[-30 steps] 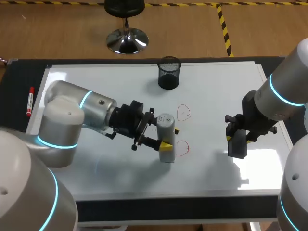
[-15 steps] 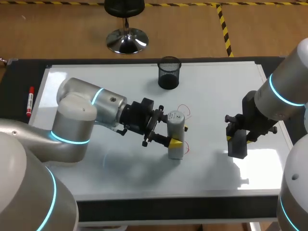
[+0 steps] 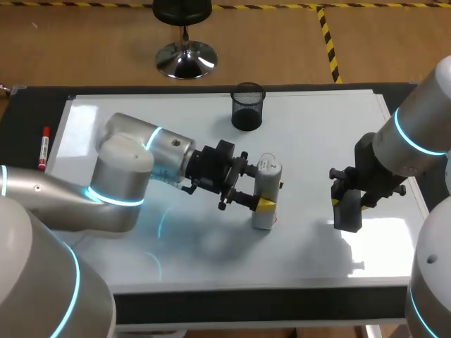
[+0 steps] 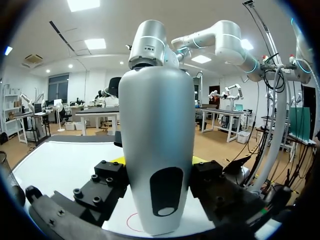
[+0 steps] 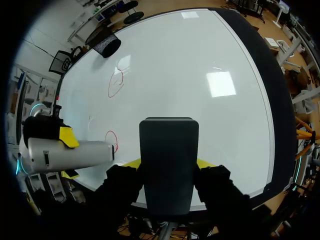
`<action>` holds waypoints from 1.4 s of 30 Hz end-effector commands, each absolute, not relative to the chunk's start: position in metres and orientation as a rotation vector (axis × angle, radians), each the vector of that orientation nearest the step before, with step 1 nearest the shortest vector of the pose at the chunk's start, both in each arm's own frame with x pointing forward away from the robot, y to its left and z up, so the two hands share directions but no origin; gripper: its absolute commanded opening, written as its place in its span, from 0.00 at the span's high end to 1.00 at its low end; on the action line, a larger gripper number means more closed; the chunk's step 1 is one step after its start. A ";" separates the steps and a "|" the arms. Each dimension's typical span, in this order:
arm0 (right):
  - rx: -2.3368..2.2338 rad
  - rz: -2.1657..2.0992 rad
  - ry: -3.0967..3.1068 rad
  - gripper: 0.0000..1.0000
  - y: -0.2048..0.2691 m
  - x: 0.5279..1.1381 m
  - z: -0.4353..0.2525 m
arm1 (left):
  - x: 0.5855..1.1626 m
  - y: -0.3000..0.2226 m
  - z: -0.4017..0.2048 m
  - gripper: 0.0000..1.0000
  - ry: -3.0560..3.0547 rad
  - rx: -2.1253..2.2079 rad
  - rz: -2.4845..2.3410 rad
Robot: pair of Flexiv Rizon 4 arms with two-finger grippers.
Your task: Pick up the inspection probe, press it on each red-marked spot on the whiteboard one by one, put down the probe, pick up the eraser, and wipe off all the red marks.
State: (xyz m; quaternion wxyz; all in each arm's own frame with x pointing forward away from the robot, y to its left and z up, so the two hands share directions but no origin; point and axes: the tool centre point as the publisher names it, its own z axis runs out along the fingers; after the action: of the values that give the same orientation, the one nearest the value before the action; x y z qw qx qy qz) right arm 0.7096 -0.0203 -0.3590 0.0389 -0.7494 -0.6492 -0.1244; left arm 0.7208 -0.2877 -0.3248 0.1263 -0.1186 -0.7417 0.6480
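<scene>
My left gripper point(image 3: 272, 195) is shut on the grey cylindrical inspection probe point(image 3: 266, 184), which is held tilted with its lower end just above the whiteboard point(image 3: 141, 120) near the nearer red mark point(image 5: 110, 139). The farther red mark point(image 5: 116, 82) lies beyond it. In the left wrist view the probe point(image 4: 157, 115) fills the space between my fingers, with a red ring point(image 4: 132, 220) by its base. My right gripper point(image 3: 350, 204) hangs over the board's right side, shut on the black eraser point(image 3: 347, 213). The eraser point(image 5: 168, 145) sits upright between its yellow tips.
A black mesh cup point(image 3: 247, 107) stands at the back middle of the whiteboard. A red marker point(image 3: 44, 149) lies on the dark strip left of the board. The board's right edge is close to my right arm.
My left arm has carried the probe to the right, toward the nearer red mark. The right arm and the eraser have kept still.
</scene>
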 end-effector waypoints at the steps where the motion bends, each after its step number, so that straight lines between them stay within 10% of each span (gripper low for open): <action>1: -2.295 -0.386 -1.991 1.00 -0.021 0.709 -0.359 | 0.726 -0.298 -0.326 1.00 -2.153 -0.354 1.892; 42: -2.295 -0.386 -1.991 1.00 -0.021 0.709 -0.359 | 0.733 -0.298 -0.344 1.00 -2.148 -0.345 1.857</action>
State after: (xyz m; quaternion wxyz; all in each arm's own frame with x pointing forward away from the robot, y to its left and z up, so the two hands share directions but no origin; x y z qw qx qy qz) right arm 0.7094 -0.0204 -0.3590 0.0390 -0.7494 -0.6491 -0.1247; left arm 0.7325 -0.2976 -0.3298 0.1395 -0.1197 -0.7440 0.6423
